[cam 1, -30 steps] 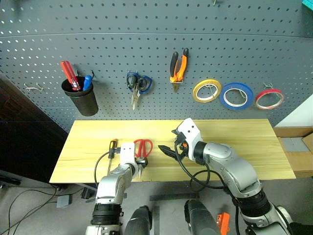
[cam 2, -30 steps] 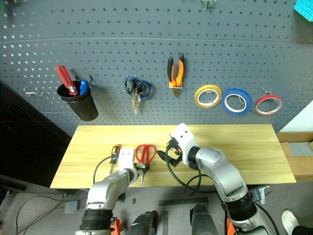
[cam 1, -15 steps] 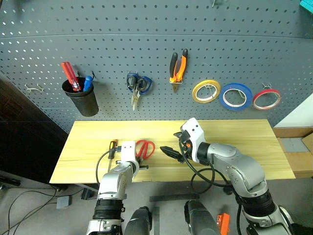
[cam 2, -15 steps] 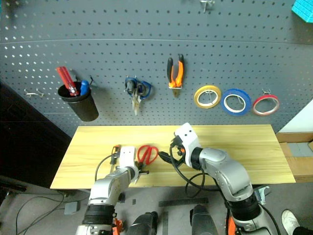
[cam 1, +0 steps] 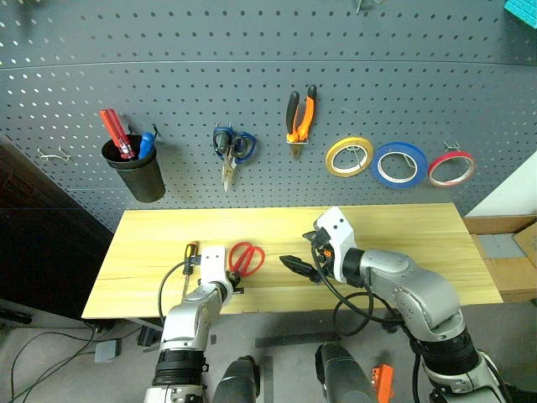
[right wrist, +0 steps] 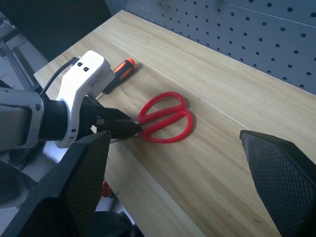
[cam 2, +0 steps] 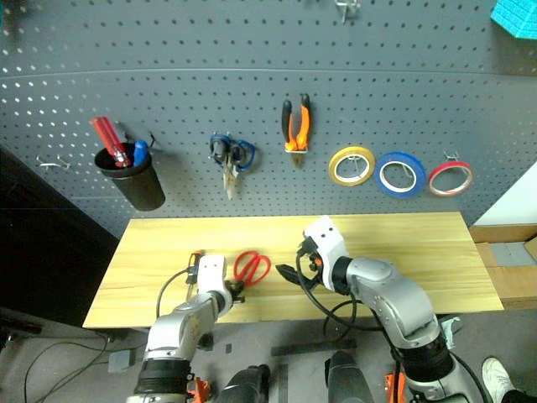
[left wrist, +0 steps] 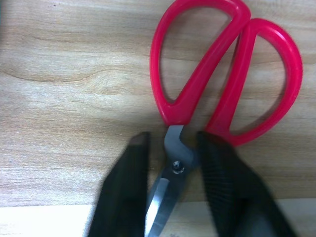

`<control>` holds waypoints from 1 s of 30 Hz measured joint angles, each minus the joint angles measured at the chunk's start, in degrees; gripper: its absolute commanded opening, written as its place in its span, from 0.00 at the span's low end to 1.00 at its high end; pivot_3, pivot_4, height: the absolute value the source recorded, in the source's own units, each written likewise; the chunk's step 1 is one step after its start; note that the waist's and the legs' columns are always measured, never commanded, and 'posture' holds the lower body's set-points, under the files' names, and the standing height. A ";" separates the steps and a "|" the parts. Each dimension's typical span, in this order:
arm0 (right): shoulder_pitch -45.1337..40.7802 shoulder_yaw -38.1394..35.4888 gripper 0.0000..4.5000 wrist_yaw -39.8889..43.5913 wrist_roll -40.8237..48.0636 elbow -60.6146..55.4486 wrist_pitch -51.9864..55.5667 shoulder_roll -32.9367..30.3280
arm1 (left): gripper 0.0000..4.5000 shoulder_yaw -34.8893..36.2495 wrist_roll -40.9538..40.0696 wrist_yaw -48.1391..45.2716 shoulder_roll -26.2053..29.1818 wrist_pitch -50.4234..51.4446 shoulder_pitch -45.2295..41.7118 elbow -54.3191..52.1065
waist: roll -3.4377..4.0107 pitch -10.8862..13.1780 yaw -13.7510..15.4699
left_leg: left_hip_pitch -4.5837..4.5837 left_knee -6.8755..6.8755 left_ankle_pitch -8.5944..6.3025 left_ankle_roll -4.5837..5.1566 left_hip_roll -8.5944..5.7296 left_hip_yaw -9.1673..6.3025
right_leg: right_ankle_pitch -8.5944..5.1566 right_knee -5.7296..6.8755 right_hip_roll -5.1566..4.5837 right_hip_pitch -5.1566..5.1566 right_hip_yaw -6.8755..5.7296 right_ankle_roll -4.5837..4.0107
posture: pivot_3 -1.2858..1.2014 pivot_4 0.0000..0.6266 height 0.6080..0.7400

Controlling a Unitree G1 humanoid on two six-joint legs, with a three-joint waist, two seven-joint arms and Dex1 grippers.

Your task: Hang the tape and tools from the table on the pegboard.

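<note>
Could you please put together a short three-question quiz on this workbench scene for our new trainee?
1. True or false: the red-handled scissors already hang on the pegboard.
2. Which tape roll hangs furthest right: A yellow, B blue, C the red tape?
3. What lies on the table just left of the left gripper?

Key: 1 false, they lie on the table; 2 C; 3 the screwdriver.

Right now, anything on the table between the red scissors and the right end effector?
No. In the right wrist view, bare table lies between the red scissors and the right end effector.
</note>
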 measured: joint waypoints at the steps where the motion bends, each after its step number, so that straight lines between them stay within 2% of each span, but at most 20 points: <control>1: 0.01 0.01 1.00 0.04 -0.03 -0.13 -0.11 -0.53 | 0.68 -0.08 0.03 0.04 -0.07 0.15 0.14 -0.24 | 0.00 0.00 -0.02 | 0.00 0.00 0.00 0.00 0.00 0.00 | 0.00 0.00 0.00 0.00 0.00 0.00 | 0.44 0.30 1.00; 3: 0.06 0.04 1.00 0.08 -0.11 -0.28 -0.64 -1.40 | 0.81 -0.88 0.39 0.03 -0.01 0.39 0.78 -1.32 | 0.00 0.00 -0.07 | 0.00 -0.01 0.00 0.00 0.00 0.00 | 0.00 0.00 0.00 0.00 0.00 0.00 | 0.44 0.30 1.00; 11: 0.91 0.08 1.00 -0.05 0.03 -1.41 -1.55 -2.48 | 0.81 -5.40 2.88 -4.02 6.70 -0.55 3.34 -8.93 | 0.00 0.00 -0.14 | 0.01 -0.01 0.00 0.00 0.01 0.01 | 0.00 0.02 0.00 0.00 0.01 0.00 | 0.43 0.30 1.00; 19: 1.39 0.14 1.00 0.53 2.17 -3.63 -0.68 -2.60 | 0.81 -8.38 2.30 -9.24 9.30 7.05 2.98 -8.18 | 0.00 0.00 -0.12 | 0.00 -0.01 0.00 0.00 0.00 0.00 | 0.00 0.02 0.00 -0.01 0.00 0.00 | 0.44 0.30 1.00; 28: 1.21 0.77 1.00 0.36 3.98 -4.52 0.86 -2.20 | 0.81 -10.18 2.51 -11.77 10.02 7.39 -1.30 -2.41 | 0.00 0.00 -0.17 | 0.01 -0.01 0.00 0.01 0.01 0.00 | 0.00 0.03 0.00 -0.01 0.01 0.00 | 0.43 0.31 1.00; 30: 1.14 0.65 1.00 0.11 4.72 -4.86 1.62 -1.63 | 0.72 -9.89 2.45 -12.07 10.27 7.36 -2.45 -0.97 | 0.00 0.00 -0.16 | 0.01 0.00 0.00 0.01 0.01 0.00 | 0.00 0.03 0.00 -0.01 0.00 0.00 | 0.43 0.32 1.00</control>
